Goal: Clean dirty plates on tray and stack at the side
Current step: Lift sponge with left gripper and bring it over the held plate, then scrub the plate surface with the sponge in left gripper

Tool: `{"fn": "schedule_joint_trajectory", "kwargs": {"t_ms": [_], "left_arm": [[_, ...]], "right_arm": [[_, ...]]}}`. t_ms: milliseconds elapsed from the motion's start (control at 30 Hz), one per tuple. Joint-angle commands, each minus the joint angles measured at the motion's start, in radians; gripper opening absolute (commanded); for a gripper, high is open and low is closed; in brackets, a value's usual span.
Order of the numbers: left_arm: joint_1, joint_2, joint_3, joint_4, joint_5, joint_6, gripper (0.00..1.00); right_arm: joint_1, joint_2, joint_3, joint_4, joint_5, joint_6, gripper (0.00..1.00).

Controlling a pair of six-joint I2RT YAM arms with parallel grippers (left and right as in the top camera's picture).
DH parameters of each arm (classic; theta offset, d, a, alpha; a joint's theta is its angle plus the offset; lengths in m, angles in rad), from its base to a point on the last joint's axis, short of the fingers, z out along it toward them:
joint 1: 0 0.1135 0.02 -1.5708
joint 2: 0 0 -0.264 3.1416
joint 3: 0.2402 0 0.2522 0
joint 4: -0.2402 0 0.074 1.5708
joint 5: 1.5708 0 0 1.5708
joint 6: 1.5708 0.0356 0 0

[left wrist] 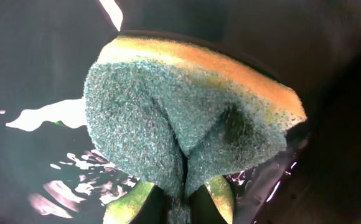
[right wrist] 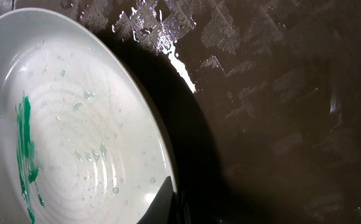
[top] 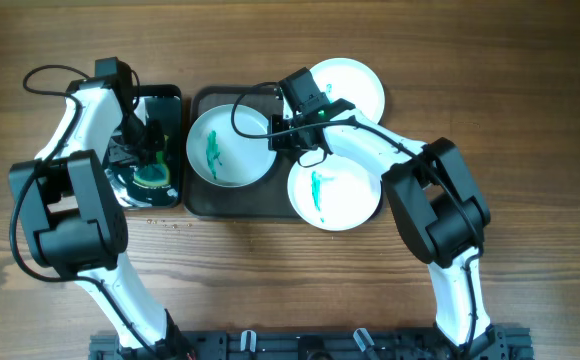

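Note:
A white plate with a green smear (top: pixel 228 146) lies tilted on the dark tray (top: pixel 232 201). My right gripper (top: pixel 277 133) is shut on its right rim; in the right wrist view the plate (right wrist: pixel 68 124) fills the left and a finger (right wrist: pixel 165 202) lies over its rim. A second green-smeared plate (top: pixel 334 196) rests on the tray's right edge. A green-smeared white plate (top: pixel 355 84) sits behind, on the table. My left gripper (top: pixel 152 150) is shut on a green and yellow sponge (left wrist: pixel 180 118) over the black water container (top: pixel 160 105).
The black water container stands left of the tray, with water glinting in it (left wrist: pixel 50 115). Small water drops (top: pixel 170 224) lie on the wooden table in front of it. Wet patches shine on the tray floor (right wrist: pixel 168 28).

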Motion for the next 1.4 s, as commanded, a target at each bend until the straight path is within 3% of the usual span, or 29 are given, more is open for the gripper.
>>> {"fn": "schedule_joint_trajectory", "kwargs": {"t_ms": [0,267,500,700,1067,1200,1367], "left_arm": [[0.001,0.009,-0.004,-0.014,0.019,0.003,0.04],[-0.015,-0.134,0.173,-0.164,0.027,-0.049,0.04],[-0.149,-0.203,0.175,-0.169,0.066,-0.134,0.04],[-0.243,-0.141,0.175,-0.116,0.122,-0.214,0.04],[-0.34,0.138,0.175,-0.011,0.171,-0.269,0.04],[-0.379,0.209,0.175,-0.012,0.256,-0.229,0.04],[-0.404,0.206,0.176,-0.04,0.536,0.01,0.04]], "right_arm": [[0.005,0.026,0.01,0.0,-0.016,-0.01,0.04],[-0.024,-0.003,0.011,-0.075,-0.052,0.004,0.04],[-0.019,-0.05,0.011,-0.155,0.104,-0.002,0.04],[-0.019,-0.051,0.011,-0.159,0.105,-0.002,0.04],[-0.019,-0.051,0.011,-0.16,0.105,-0.002,0.04],[-0.019,-0.051,0.011,-0.159,0.103,-0.002,0.04],[-0.019,-0.051,0.011,-0.159,0.101,-0.002,0.04]]}}
